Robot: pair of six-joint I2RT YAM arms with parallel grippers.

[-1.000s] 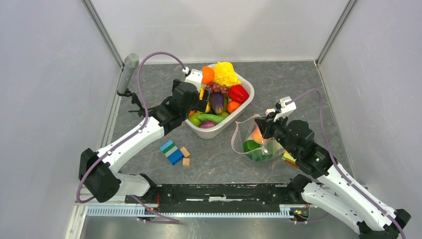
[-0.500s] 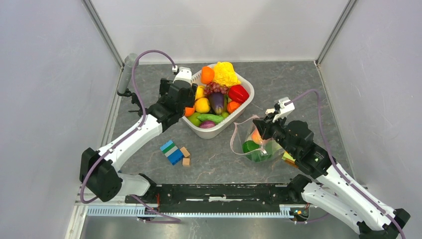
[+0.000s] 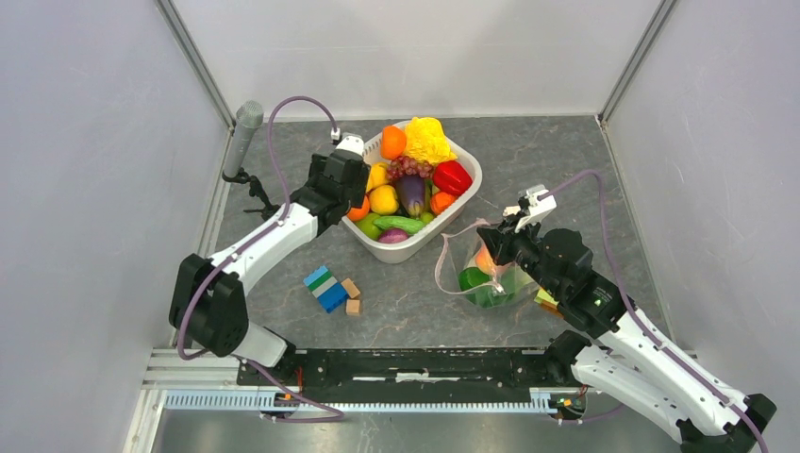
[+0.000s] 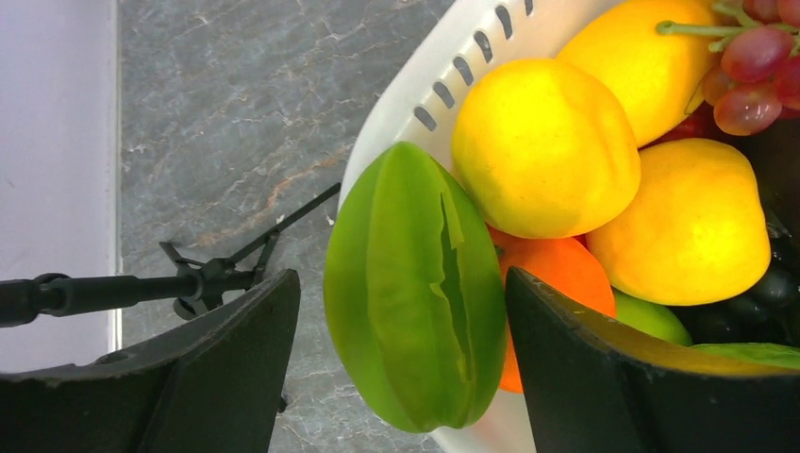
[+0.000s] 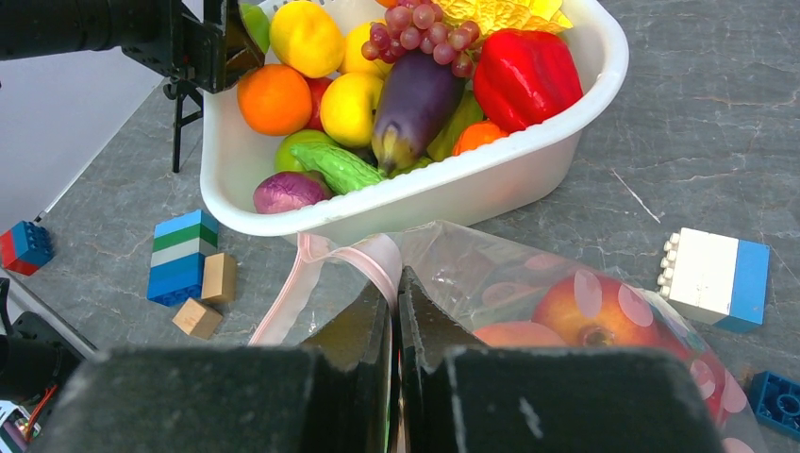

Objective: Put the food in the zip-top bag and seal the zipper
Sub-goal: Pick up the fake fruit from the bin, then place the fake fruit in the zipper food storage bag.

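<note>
The white basket (image 3: pixel 469 185) at the back holds the food (image 3: pixel 411 193): yellow, orange, red, purple and green toy fruits and vegetables. My left gripper (image 4: pixel 398 311) hangs at the basket's left rim (image 4: pixel 443 80), open, its jaws either side of a green starfruit (image 4: pixel 410 283) with a gap on each side. In the top view the left gripper (image 3: pixel 351 193) hides that fruit. My right gripper (image 5: pixel 396 283) is shut on the pink zipper (image 5: pixel 373 255), lifting the mouth of the zip-top bag (image 3: pixel 491 274). Inside the bag lie a peach (image 5: pixel 604 316) and green pieces (image 3: pixel 476 280).
Blue, green and tan building blocks (image 3: pixel 330 288) lie in front of the basket. A white-and-blue block (image 5: pixel 715 278) sits by the bag, a blue one (image 5: pixel 778 401) nearer. A grey microphone on a black stand (image 3: pixel 247 127) stands at the back left. Walls close three sides.
My left arm has drawn back from over the basket to its left rim, and its jaws have narrowed slightly around the starfruit. The right gripper and bag have barely moved.
</note>
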